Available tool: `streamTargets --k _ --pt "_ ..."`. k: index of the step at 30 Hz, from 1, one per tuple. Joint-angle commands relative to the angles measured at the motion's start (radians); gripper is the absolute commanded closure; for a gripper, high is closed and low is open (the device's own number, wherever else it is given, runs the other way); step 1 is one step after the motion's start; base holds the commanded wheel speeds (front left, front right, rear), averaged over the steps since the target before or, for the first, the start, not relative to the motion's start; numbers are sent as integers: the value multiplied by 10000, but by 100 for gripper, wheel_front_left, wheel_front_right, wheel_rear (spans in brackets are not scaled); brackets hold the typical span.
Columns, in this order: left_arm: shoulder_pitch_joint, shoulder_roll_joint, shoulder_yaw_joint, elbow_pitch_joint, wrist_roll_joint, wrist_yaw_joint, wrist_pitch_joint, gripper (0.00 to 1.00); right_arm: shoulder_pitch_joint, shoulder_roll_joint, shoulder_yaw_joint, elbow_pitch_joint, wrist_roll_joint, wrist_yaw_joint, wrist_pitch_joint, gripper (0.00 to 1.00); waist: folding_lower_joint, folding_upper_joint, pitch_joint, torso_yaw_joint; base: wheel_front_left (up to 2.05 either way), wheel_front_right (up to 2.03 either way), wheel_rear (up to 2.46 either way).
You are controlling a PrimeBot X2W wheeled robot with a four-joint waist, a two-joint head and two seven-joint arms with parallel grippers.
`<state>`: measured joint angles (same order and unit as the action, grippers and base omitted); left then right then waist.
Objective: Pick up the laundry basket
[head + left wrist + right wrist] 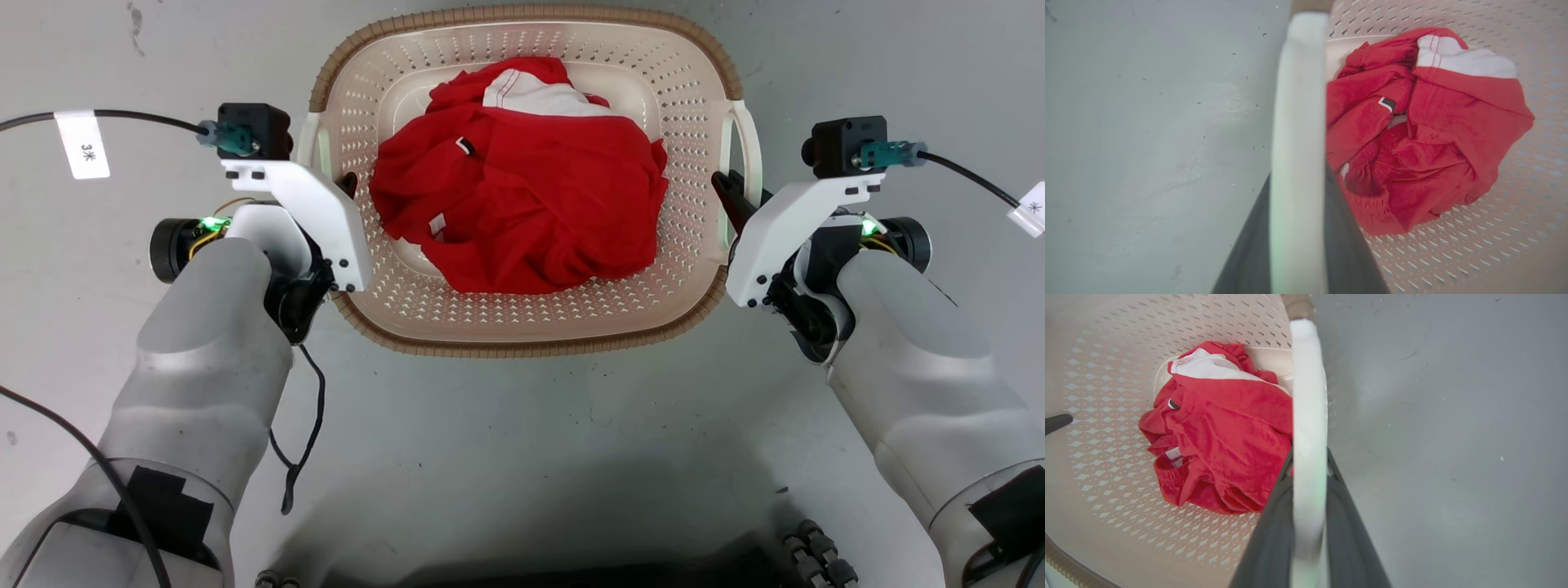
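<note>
Between the robot's 2 forearms, the laundry basket (522, 317) sits in the upper middle of the head view, with grey floor (522, 441) all around it. I cannot tell whether its base touches the floor or hangs just clear of it. A crumpled red garment (531, 204) with a white panel lies in the bottom of the basket, filling most of it.

The left claw (341, 186) is at the basket's left handle (309, 147). In the left wrist view its 2 dark fingers (1347, 253) press against either side of the white handle (1298, 102), 1 finger outside the basket and 1 inside, with no gap showing. This claw is clamped on the handle.

The right claw (733, 200) is at the right handle (749, 155) in the same way. In the right wrist view its dark fingers (1274, 539) close tight on the white loop (1308, 396) from both sides, the inner finger next to the red garment (1220, 445) and the outer finger over bare floor (1453, 437). That view also catches a dark fingertip (1057, 422) of the left claw inside the far wall of the basket.

Both claws stand about level with each other, at the middle of the basket's 2 short sides. A black cable runs off from each wrist camera, each carrying a white tag.
</note>
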<state>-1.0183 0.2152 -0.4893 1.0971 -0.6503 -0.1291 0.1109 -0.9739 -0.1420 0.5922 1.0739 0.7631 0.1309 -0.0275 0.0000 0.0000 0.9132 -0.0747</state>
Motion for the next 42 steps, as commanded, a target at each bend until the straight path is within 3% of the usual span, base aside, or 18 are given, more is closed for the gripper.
streamTargets --k 1,12,31,42 --pt "-126 -5 -64 29 -6 -19 -37 100 -198 -67 47 48 26 -3 -60 100 0 0 -9 -5 0 0 0" --pt "182 -386 -793 239 -954 -28 513 100 99 -413 1011 198 1056 13 445 100 0 0 -1229 73 0 0 0" --pt "1497 -617 -1452 542 -3175 -45 3403 100 1410 -785 2059 641 2650 11 2696 100 0 0 -5370 160 0 0 0" --pt "1623 -850 -1582 864 -3871 -68 4740 100 1365 -790 2236 1027 3207 -3 4027 100 0 0 -7034 245 0 0 0"
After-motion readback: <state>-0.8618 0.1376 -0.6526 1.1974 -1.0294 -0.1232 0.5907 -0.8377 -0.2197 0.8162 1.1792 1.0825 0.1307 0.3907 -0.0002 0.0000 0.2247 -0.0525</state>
